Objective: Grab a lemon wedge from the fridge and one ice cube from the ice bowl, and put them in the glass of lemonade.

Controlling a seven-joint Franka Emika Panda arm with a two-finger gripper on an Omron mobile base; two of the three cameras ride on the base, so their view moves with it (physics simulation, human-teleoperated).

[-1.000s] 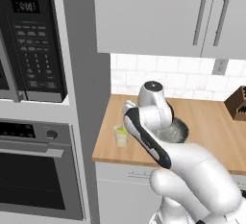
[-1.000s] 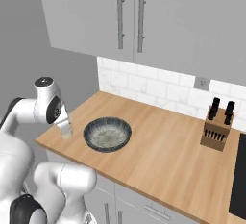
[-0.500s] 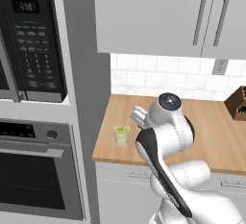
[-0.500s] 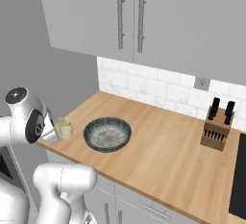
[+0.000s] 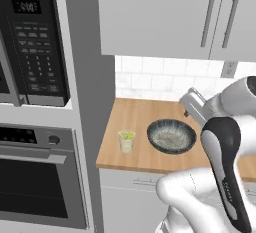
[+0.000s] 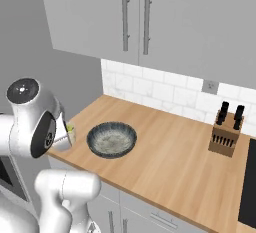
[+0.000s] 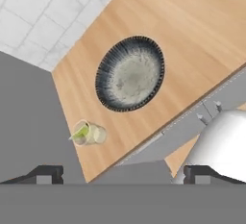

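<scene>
The glass of lemonade (image 5: pixel 126 141) stands near the counter's front left corner, with the yellow-green lemon wedge (image 5: pixel 128 135) at its rim. The ice bowl (image 5: pixel 171 136) sits just to its right, dark outside and pale speckled inside; I cannot make out an ice cube in it. From the hand view I look straight down on the ice bowl (image 7: pixel 129 73), the glass (image 7: pixel 90 133) and the lemon wedge (image 7: pixel 80 132). My gripper (image 7: pixel 123 174) hangs high above the counter's front edge, open, with nothing between its fingertips (image 7: pixel 46 173). The arm partly hides the glass (image 6: pixel 70 133) beside the bowl (image 6: pixel 111 139). The fridge is out of view.
A black microwave (image 5: pixel 35 42) and oven (image 5: pixel 35 187) column stands left of the counter behind a grey side panel. A wooden knife block (image 6: pixel 225 132) is at the counter's back right. Grey wall cabinets (image 6: pixel 135 17) hang overhead. Bare wood counter (image 6: pixel 170 162) lies right of the bowl.
The arm has swung up and back from between the glass and the bowl, so both now show whole in the left base view. The gripper stayed open. Glass and bowl have not moved.
</scene>
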